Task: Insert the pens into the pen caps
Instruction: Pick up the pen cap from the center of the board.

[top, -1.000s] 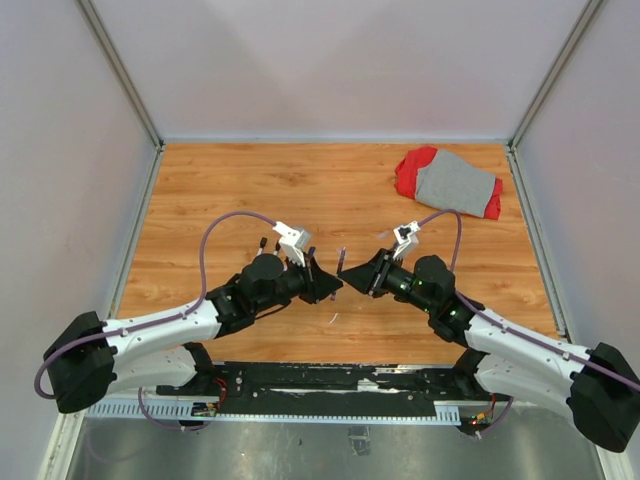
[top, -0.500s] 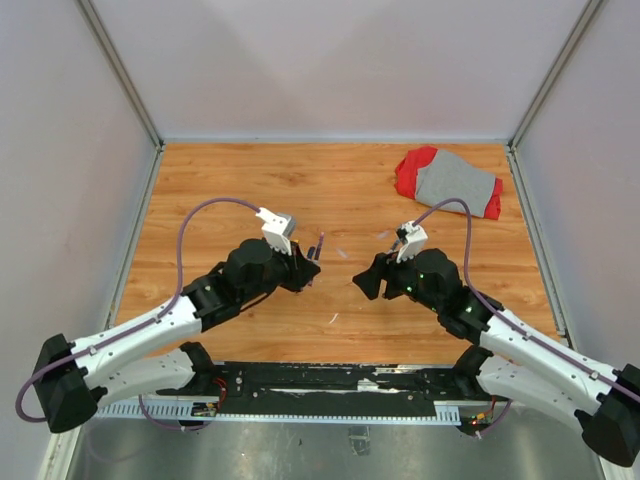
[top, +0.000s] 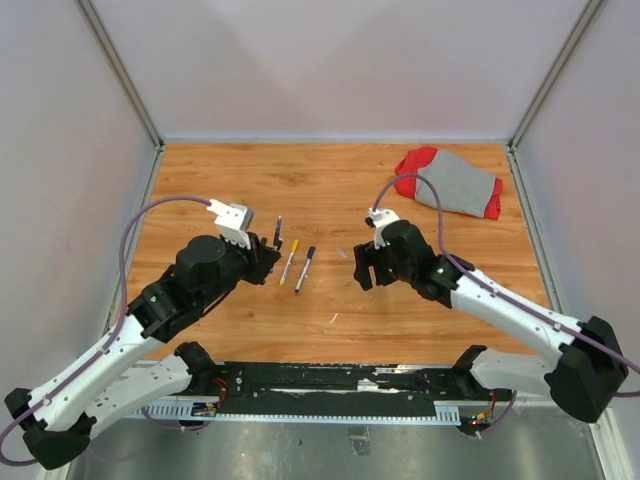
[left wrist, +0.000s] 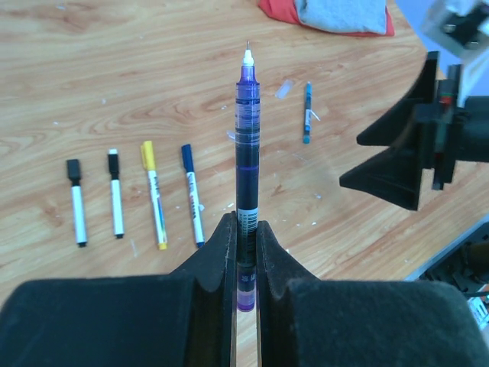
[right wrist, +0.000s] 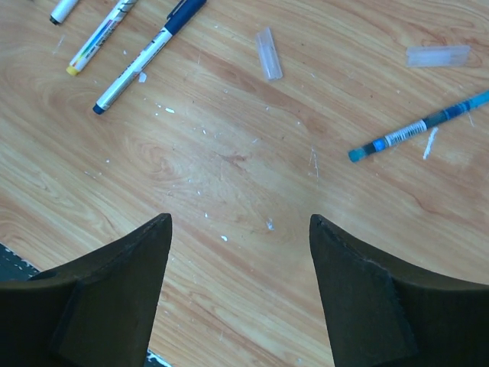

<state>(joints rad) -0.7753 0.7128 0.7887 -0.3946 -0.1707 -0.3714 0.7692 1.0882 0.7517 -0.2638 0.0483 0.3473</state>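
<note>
My left gripper (left wrist: 244, 225) is shut on the lower barrel of a purple pen (left wrist: 246, 153). The pen stands out past the fingers, its bare white tip uncapped; from above it shows as the pen (top: 278, 228) beyond the left gripper (top: 270, 248). Several capped pens lie side by side on the wood: two black-capped (left wrist: 76, 206), a yellow one (left wrist: 154, 195) and a blue one (left wrist: 192, 195). A teal pen (right wrist: 420, 126) lies apart. Two short clear pen caps (right wrist: 269, 53) (right wrist: 438, 54) lie loose. My right gripper (right wrist: 238, 222) hangs open and empty over bare wood.
A red and grey cloth (top: 450, 183) lies bunched at the back right of the wooden table (top: 220, 180). Grey walls close in the table on three sides. In the left wrist view the right gripper (left wrist: 405, 160) hangs to the right of the held pen.
The two grippers met in the middle; now they have drawn apart. The left one carried the purple pen to the left and back. The right one opened and moved back.
</note>
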